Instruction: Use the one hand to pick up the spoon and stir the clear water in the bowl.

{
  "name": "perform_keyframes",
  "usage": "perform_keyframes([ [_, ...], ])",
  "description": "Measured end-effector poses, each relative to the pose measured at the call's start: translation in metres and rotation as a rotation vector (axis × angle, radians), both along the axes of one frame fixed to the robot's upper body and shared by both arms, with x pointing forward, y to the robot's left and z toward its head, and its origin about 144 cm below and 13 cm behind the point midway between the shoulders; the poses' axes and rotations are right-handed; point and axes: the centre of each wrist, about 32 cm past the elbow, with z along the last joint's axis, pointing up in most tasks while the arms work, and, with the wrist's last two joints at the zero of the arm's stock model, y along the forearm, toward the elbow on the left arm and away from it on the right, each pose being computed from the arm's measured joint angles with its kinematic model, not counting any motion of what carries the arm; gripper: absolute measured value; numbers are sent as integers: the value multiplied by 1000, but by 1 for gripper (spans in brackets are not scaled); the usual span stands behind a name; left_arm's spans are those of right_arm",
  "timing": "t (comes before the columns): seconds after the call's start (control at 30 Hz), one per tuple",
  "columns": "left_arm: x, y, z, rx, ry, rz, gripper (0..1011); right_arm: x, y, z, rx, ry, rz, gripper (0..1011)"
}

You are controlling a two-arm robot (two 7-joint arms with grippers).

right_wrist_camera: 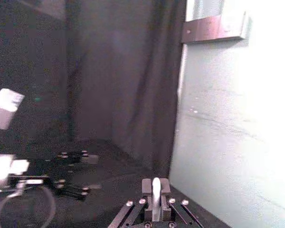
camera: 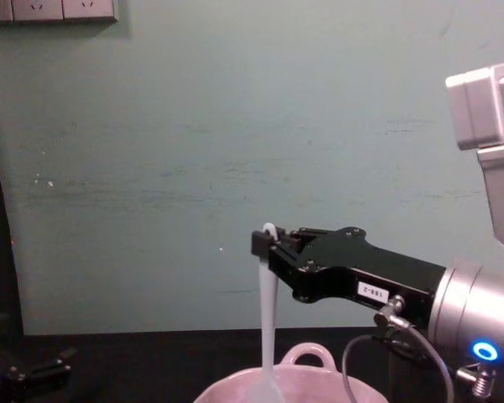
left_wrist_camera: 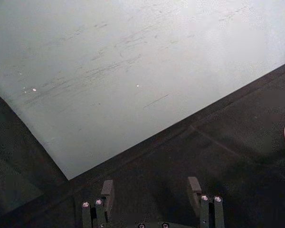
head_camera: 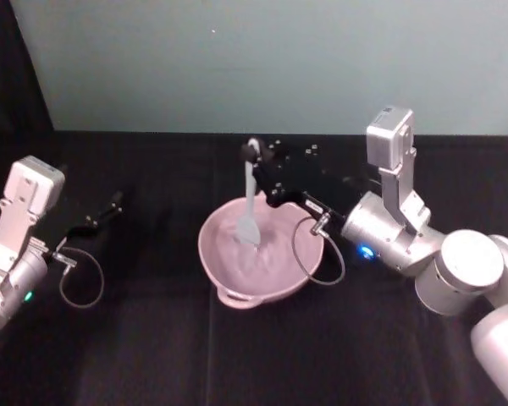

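now the long white plastic spoon (camera: 269, 323) is pinched upright in the shiny pink bowl (head_camera: 275, 288) by the black right pincer (camera: 265, 239); the left pincer (left_wrist_camera: 151, 190) is parked, spread.

**A:** Where's your spoon (head_camera: 250, 203)?
**B:** White paddle type, near upright. Handle tip is pinched in the right gripper (head_camera: 255, 153) jaws, and the blade is dipped in the clear water (head_camera: 271, 254).
**A:** And your bowl (head_camera: 279, 293)?
**B:** Pale pink, glossy, upright on the black worktop (head_camera: 152, 355), directly under the spoon. Loop handle is on the robot-side rim.
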Motion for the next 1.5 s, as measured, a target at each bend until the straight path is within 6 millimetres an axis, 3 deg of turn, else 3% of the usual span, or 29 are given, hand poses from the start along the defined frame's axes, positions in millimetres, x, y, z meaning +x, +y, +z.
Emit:
perform_keyframes([
  [0.37, 0, 0, 0, 0, 0, 0, 1011, 2, -16, 3, -8, -28, -62, 108],
  [0.87, 0, 0, 0, 0, 0, 0, 1011, -20, -41, 11, -7, 32, -16, 108],
  [1.2, 0, 0, 0, 0, 0, 0, 1011, -30, -28, 9, 13, 88, 69, 108],
  [1.5, 0, 0, 0, 0, 0, 0, 1011, -20, -10, 4, 32, 67, 70, 108],
])
